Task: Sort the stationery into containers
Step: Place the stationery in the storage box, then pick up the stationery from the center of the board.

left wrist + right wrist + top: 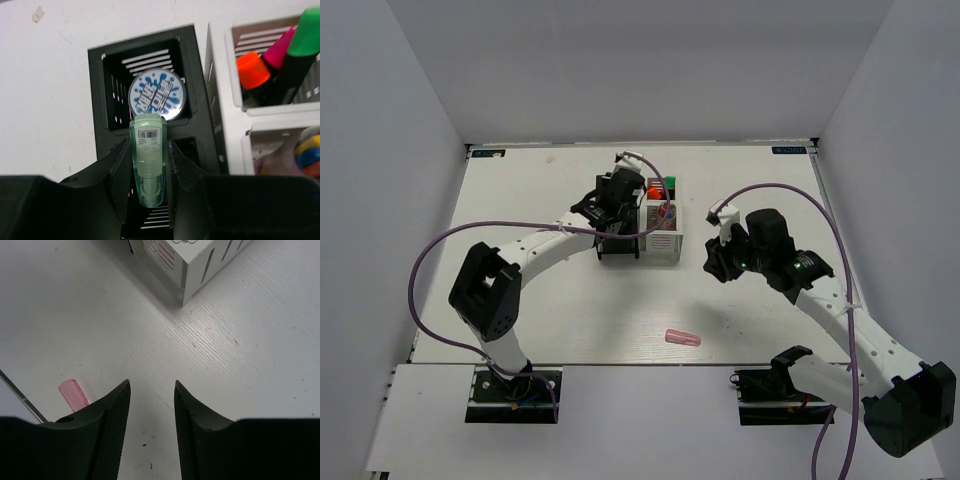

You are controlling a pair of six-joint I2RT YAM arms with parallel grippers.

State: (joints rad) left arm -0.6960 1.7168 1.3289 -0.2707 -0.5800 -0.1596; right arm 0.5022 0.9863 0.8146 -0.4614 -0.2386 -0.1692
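Left jaws clamped on the green capsule [148, 137], poised over the black box [197, 90], its tip right at the divider beside the tape roll [156, 95]. Let go here and it could catch that divider or the roll and tip out onto the table [50, 100]. Right jaws stand open, empty, above the table, pink capsule [74, 392] lying nearby, unsorted.

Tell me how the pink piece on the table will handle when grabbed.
The pink piece looks rounded and capsule-shaped, so a nudge may roll it. Its surface seems smooth, glossy plastic, so it could slip in a grip. Small and lying flat, it is probably light and stiff.
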